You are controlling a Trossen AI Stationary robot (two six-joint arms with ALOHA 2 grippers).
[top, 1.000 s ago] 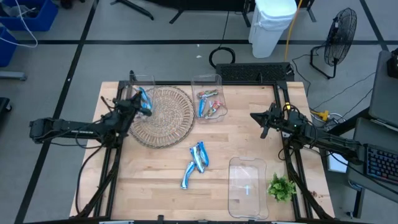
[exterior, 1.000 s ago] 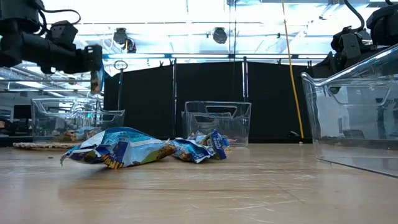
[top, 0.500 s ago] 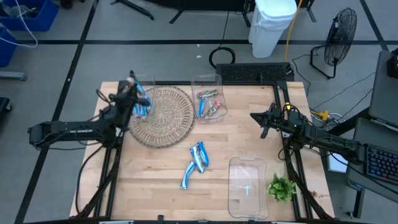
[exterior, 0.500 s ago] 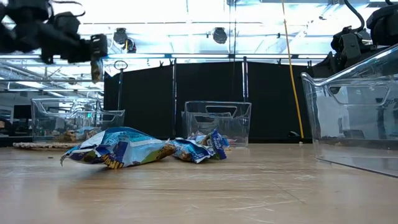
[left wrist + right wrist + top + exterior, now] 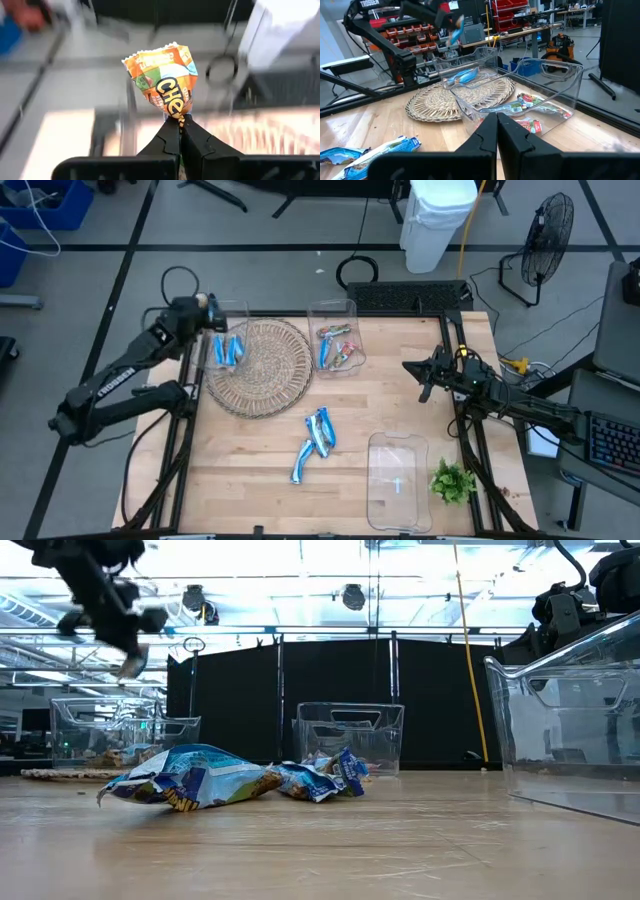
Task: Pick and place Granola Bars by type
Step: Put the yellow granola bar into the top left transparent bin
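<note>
My left gripper (image 5: 206, 307) is raised over the far-left clear bin (image 5: 236, 308), shut on a granola bar (image 5: 165, 75) in an orange-and-green wrapper. Blue bars (image 5: 226, 350) lie in that bin. The middle clear bin (image 5: 349, 308) holds reddish and blue bars (image 5: 337, 350). More blue bars (image 5: 316, 438) lie loose on the table's middle, close in the low view (image 5: 190, 780). My right gripper (image 5: 416, 370) hangs shut near the right edge, touching nothing; its shut fingers also show in its own wrist view (image 5: 496, 122). My left gripper (image 5: 179, 122) pinches the bar by one crimped end (image 5: 176, 112) between its two fingers. The rest of the wrapper sticks out past the fingertips. The bar is lifted clear, high above the table (image 5: 131, 664).
A round wicker mat (image 5: 258, 367) lies between the two far bins. A third clear bin (image 5: 398, 480) stands at the near edge, with a green sprig (image 5: 452, 481) to its right. Bare wood lies between the loose bars and the right arm.
My left arm has risen and swung from beside the wicker mat toward the table's far-left corner, tipping its gripper downward, and carried the bar with it, still shut. The right arm has kept still.
</note>
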